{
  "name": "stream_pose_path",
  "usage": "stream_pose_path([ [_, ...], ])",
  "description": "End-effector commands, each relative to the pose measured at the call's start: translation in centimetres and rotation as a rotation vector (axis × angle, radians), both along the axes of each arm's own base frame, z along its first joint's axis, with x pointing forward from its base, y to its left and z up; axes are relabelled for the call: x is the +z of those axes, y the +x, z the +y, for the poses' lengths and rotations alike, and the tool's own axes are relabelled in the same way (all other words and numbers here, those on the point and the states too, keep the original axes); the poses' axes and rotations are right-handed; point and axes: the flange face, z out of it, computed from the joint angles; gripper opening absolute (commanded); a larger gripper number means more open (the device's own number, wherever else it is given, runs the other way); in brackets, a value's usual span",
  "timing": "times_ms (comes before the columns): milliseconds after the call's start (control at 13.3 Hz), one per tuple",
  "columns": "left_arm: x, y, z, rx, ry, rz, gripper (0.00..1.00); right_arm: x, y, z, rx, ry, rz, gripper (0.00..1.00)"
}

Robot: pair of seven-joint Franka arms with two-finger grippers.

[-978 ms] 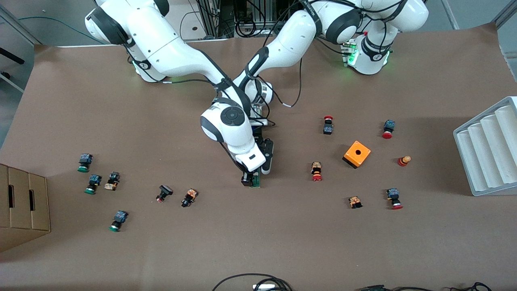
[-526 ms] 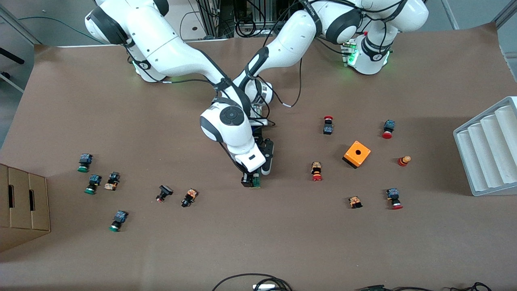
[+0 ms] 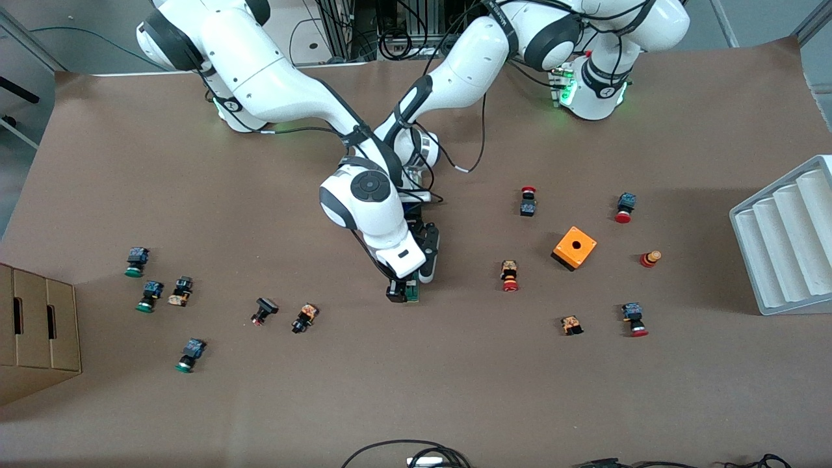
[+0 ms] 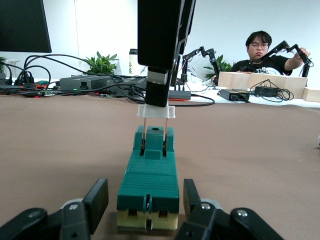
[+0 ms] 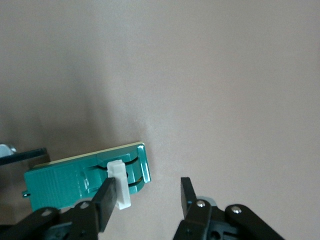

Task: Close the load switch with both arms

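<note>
The green load switch (image 3: 411, 293) lies mid-table. In the left wrist view the load switch (image 4: 150, 177) sits lengthwise between the pads of my left gripper (image 4: 145, 210), which is shut on its base end. Its white sliding piece (image 4: 156, 111) stands raised on two thin blades above the other end. My right gripper (image 3: 398, 290) hangs over that end. In the right wrist view my right gripper (image 5: 147, 202) has its jaws apart over bare table, and one of the fingers (image 5: 104, 200) touches the white sliding piece (image 5: 120, 182).
Small push-buttons lie scattered toward both ends of the table. An orange box with a hole (image 3: 574, 247) stands toward the left arm's end, with a white ribbed rack (image 3: 786, 247) at that edge. A cardboard box (image 3: 36, 331) stands at the right arm's end.
The right arm's wrist and hand have edged slightly toward the right arm's end of the table, over the switch. The left arm and the switch have stayed put.
</note>
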Motion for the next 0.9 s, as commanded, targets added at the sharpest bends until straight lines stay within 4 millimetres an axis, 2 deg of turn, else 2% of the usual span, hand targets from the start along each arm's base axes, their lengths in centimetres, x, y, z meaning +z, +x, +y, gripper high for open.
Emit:
stream_pose_path([
  [0, -0.5, 0.03, -0.07, -0.008, -0.01, -0.027, 0.69, 0.13, 0.85, -0.23, 0.011, 0.002, -0.026, 0.6],
  [827, -0.5, 0.03, -0.07, -0.008, -0.01, -0.027, 0.69, -0.04, 1.65, 0.27, 0.009, 0.013, -0.039, 0.59],
])
